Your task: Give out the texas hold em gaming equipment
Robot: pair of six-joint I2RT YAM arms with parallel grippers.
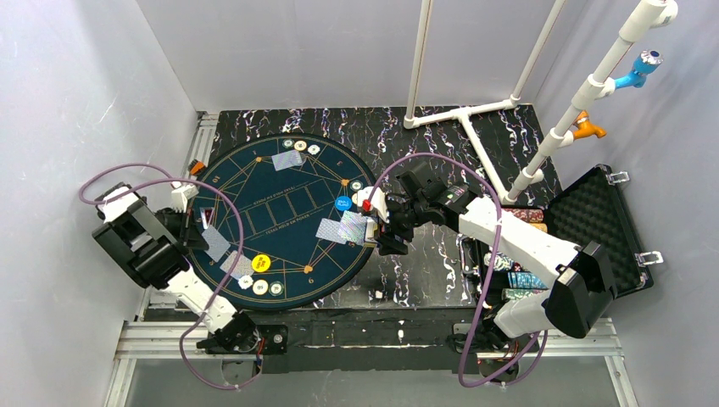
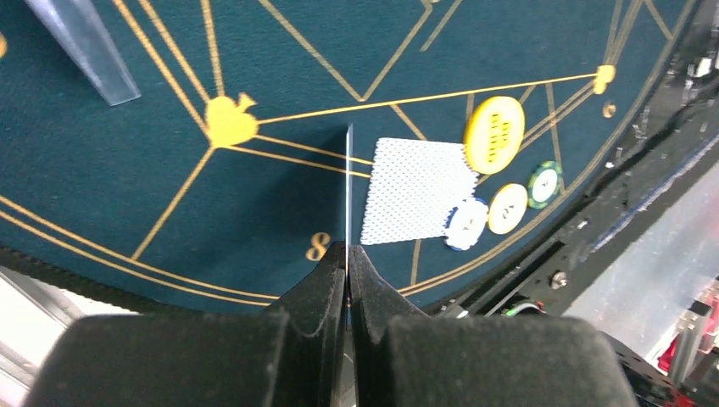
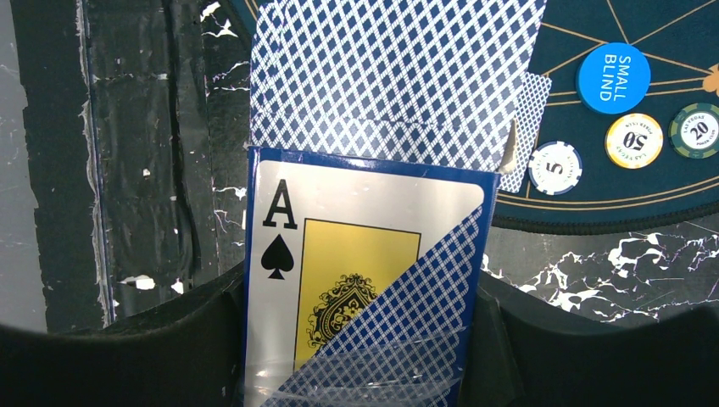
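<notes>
My left gripper (image 2: 348,254) is shut on a single playing card (image 2: 348,186), seen edge-on above the dark-blue mat (image 2: 212,212) near the gold 8. To its right another card (image 2: 415,191) lies face down beside the yellow button disc (image 2: 494,134) and three chips (image 2: 508,208). My right gripper (image 3: 365,322) is shut on an ace-of-spades card box (image 3: 339,280), with blue-backed cards (image 3: 398,76) fanning out of its top. It hangs at the mat's right rim (image 1: 386,225). The blue small-blind disc (image 3: 613,77) and three chips (image 3: 634,140) lie just beyond.
The open black foam-lined case (image 1: 606,220) lies at the right, with more chips (image 1: 521,280) in its left half. A white pipe frame (image 1: 475,110) stands at the back right. A card (image 1: 287,159) and chips (image 1: 301,147) lie at the mat's far edge.
</notes>
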